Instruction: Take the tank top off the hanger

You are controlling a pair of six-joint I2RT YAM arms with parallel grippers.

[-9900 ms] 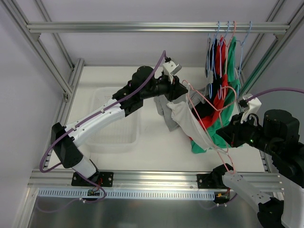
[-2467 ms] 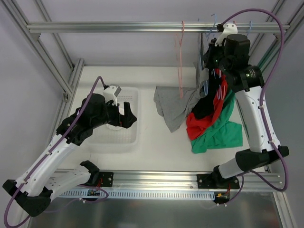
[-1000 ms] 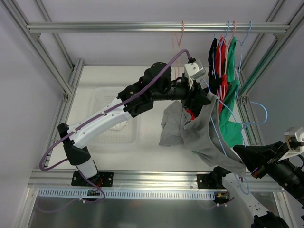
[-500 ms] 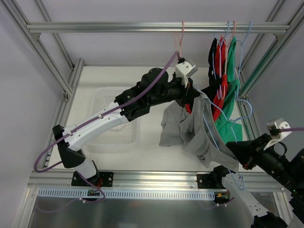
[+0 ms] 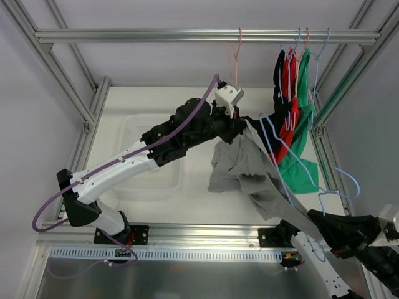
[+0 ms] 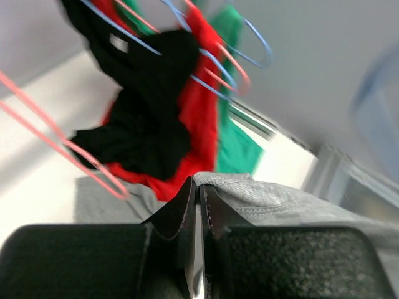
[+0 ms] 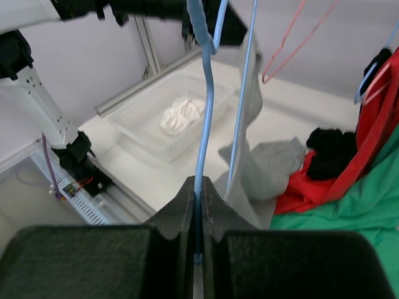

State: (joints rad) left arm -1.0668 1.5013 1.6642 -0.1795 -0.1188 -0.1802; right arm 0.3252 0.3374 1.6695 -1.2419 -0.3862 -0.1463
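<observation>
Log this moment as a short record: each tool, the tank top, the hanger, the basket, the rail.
left tool: shut on the edge of the grey tank top
right tool: shut on the blue hanger
tank top state: stretched between the two tools, apparently not yet off the hanger
basket: holds a white cloth
rail: empty pink hanger and hanging garments

In the right wrist view, left of the stretched tank top the table is bare — only the basket sits there. Right of it, a hanger, hanging clothes and a heap crowd in.
</observation>
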